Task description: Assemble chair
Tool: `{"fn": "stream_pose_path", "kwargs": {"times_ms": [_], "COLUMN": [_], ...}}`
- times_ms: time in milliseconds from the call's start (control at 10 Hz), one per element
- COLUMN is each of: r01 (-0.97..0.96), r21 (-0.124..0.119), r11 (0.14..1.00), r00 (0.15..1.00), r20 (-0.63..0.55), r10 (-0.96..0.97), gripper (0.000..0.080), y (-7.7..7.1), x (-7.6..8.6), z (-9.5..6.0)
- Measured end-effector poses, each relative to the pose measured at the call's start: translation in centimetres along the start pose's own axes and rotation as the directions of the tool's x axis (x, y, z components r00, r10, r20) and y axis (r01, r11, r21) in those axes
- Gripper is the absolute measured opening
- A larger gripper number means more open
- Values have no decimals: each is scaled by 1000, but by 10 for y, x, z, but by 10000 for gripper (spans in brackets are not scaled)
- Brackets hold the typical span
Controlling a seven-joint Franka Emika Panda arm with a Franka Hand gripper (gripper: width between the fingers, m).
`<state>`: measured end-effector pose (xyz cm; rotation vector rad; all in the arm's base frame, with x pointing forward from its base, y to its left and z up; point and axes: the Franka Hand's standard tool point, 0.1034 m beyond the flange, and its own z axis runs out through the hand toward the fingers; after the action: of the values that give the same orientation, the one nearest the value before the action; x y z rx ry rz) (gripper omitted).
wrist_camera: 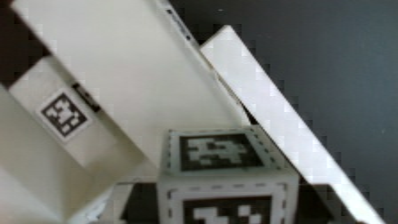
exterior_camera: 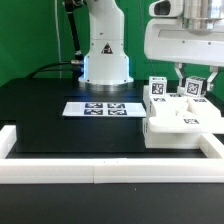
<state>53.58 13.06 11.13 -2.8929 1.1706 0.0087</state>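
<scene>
The gripper is clamped on a small tagged cube above the white chair parts, which sit at the table's four o'clock against the border rails. Open black tabletop lies toward nine o'clock, beyond the marker board.

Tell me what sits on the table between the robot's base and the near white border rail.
The marker board lies flat on the black table between the base and the border rail; bare table surrounds it. The exterior view shows this.

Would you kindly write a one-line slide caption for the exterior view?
Robot arm's claw reaching down among white tagged chair parts at the exterior view's right, marker board lying on the black table.
</scene>
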Motion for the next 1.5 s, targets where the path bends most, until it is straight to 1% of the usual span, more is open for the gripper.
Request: {"fn": "stream_pose_path", "kwargs": {"times_ms": [300,400,600,800,900,1100,1400,1500], "r01": [-174,-273,-380,-549,-633,-705,-823,-861], "r21": [1,2,2,6,11,17,35,34], "r11": [985,962,925,836,774,709,568,508], "r00": [985,962,925,836,774,709,568,509], "r20": [1,1,1,6,4,5,9,11], "r10": [174,273,380,549,633,705,823,861], "gripper": [285,285,285,285,285,285,285,285], "y": [0,0,0,-1,-1,-3,-5,-5], "x": [0,0,0,0,0,0,-1,-1], "z": [0,0,0,0,0,-1,-1,-1]}}
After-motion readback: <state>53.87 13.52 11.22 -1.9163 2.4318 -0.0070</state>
